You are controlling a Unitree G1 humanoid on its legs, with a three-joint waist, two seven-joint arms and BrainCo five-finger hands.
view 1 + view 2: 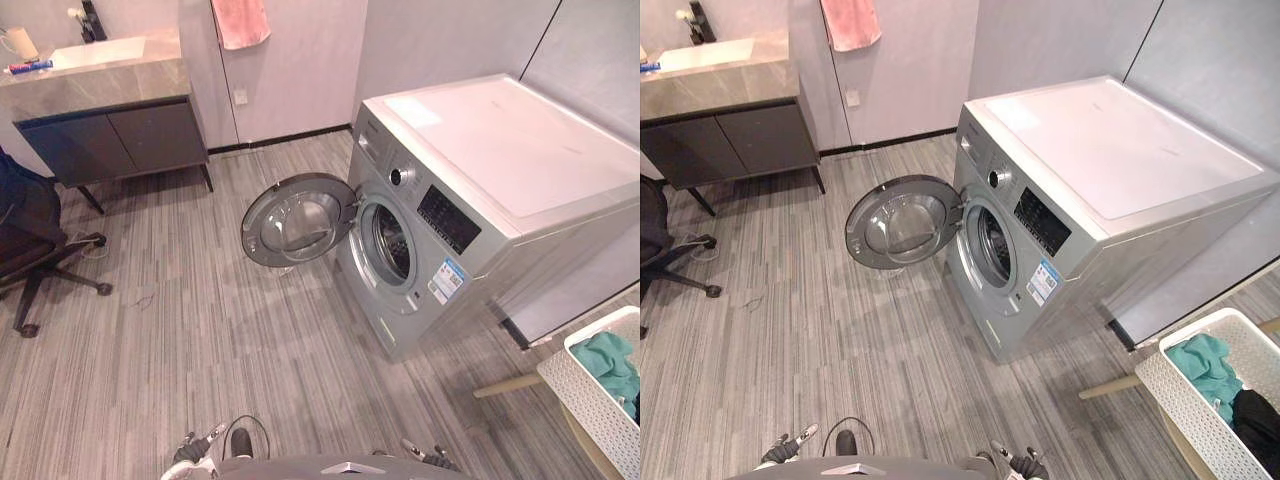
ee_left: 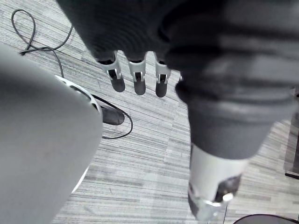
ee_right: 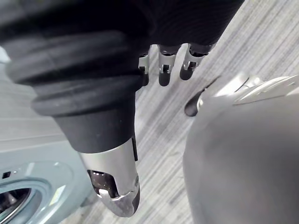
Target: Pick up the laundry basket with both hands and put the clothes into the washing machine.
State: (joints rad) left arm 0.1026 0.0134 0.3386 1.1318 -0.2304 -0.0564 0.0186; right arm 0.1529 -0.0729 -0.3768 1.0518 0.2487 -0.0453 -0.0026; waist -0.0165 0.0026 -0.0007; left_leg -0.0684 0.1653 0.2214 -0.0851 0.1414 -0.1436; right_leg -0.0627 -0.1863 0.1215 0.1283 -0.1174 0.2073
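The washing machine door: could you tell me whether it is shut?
No, the washing machine door stands swung wide open, leaving the drum opening exposed.

We see the washing machine (image 1: 480, 190) standing on the grey striped floor (image 1: 180, 340), its round door (image 1: 297, 220) swung wide open and the drum opening (image 1: 390, 243) uncovered. The white laundry basket (image 1: 590, 395) sits at the lower right edge, well apart from the door, with a teal garment (image 1: 610, 362) inside. Our left hand (image 1: 192, 452) and right hand (image 1: 430, 456) show at the bottom edge, well apart from the basket. A pink towel (image 1: 240, 20) hangs on the back wall, and an office chair (image 1: 30, 240) stands at the left.
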